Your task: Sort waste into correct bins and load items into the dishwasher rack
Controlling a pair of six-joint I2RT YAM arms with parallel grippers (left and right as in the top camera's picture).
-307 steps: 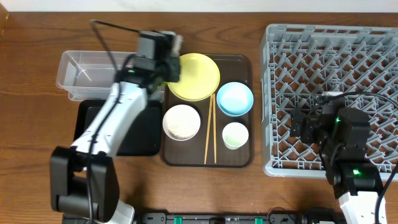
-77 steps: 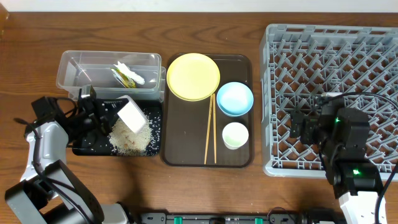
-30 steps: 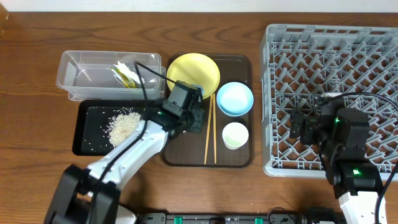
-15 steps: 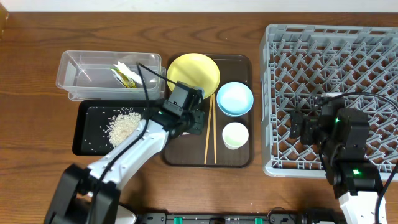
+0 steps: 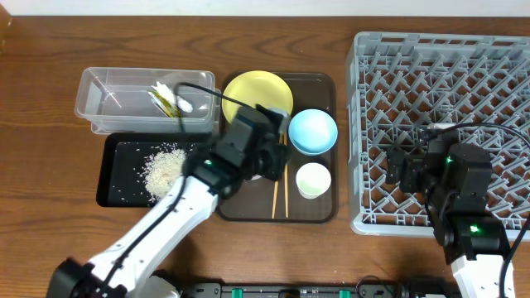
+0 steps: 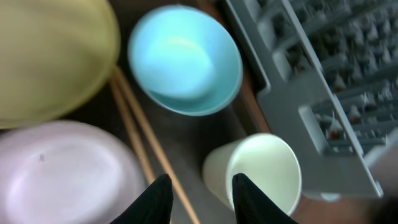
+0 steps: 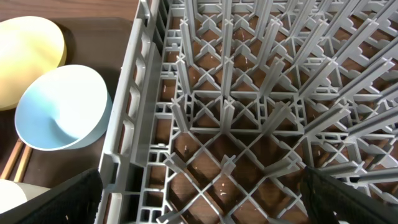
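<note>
Left gripper (image 6: pixel 202 180): fingers spread, empty, above chopsticks (image 6: pixel 148 134) and cup (image 6: pixel 261 171); right gripper (image 7: pixel 199 186): fingers spread, over rack (image 7: pixel 249 93); rice (image 5: pixel 164 165) in black tray (image 5: pixel 116 194)

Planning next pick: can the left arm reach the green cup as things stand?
Probably yes. The left claw hovers open beside the green cup, which stands upright with nothing over it; the chopsticks and the blue bowl lie close by.

no readable text, labels or numbers

clear plastic tub (image 5: pixel 99 103), grey plastic rack (image 5: pixel 447 66), wooden chopsticks (image 5: pixel 284 194), matt black tray (image 5: pixel 116 186)
</note>
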